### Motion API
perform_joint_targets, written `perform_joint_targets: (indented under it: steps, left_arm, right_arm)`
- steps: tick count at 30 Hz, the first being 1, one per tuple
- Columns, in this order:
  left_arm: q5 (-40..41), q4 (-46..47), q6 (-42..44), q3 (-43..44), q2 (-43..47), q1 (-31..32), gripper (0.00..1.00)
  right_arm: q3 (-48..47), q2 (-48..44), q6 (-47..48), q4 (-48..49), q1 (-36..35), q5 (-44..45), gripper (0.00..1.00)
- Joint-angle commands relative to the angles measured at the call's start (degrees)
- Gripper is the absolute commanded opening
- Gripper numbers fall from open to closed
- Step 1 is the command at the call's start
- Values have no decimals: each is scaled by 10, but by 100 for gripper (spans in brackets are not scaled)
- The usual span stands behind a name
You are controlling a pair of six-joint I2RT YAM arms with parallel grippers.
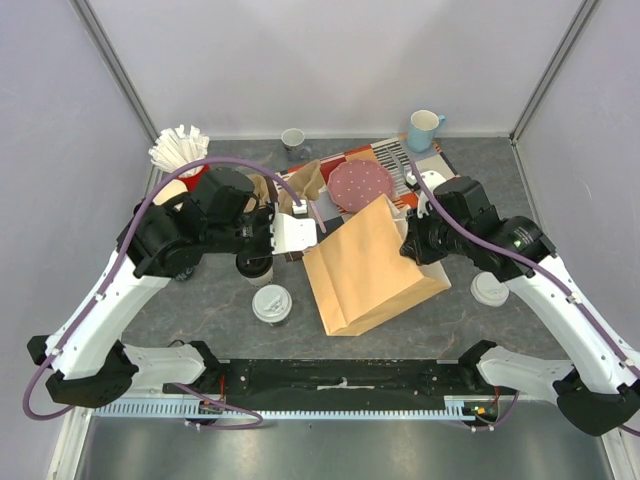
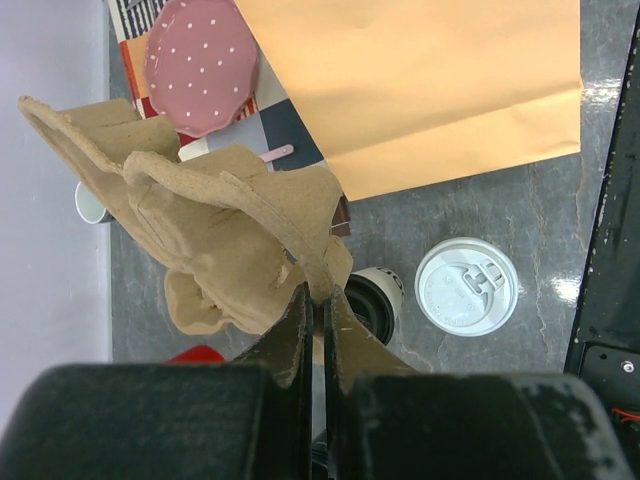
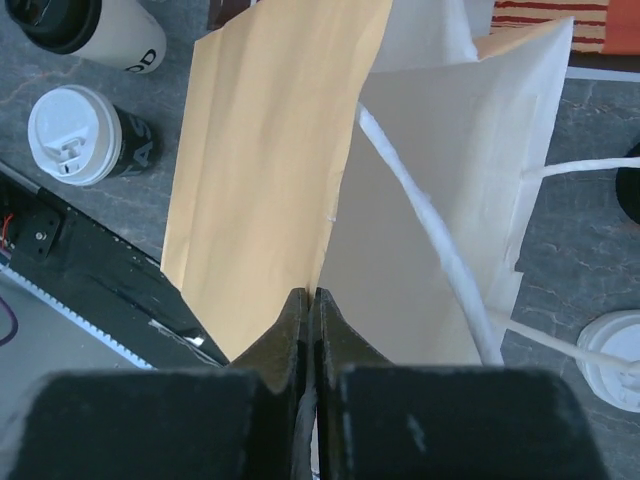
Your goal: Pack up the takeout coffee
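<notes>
Both coffees stand upright just left of the partly open brown paper bag (image 1: 365, 275): the cream cup (image 2: 378, 298) with its black lid sits right under the left gripper (image 2: 318, 297), and the black cup (image 1: 271, 305) with its white lid is beside it, so the left arm looks far closer. That gripper is clamped on a rough moulded cardboard carrier (image 2: 220, 225). The right gripper (image 3: 308, 300) pinches the smooth bag's rim, whose mouth faces away from the cups.

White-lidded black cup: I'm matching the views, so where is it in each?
Top external: black cup left of centre, beside the brown bag.
Left wrist: cup lower right, below the bag.
Right wrist: cup upper left, left of the bag.
Shared landmark: the brown bag.
</notes>
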State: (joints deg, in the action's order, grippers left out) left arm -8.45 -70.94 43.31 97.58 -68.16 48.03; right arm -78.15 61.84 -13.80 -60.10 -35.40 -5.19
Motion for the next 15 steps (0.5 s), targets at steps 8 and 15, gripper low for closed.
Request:
perform_joint_targets:
  steps: [8, 15]
  left_arm:
    - [52, 34, -17, 10, 13, 3, 2]
    - [65, 35, -16, 12, 8, 3, 2]
  right_arm:
    - [-191, 62, -6, -144, -5, 185, 0]
    - [-167, 99, -47, -207, -70, 221, 0]
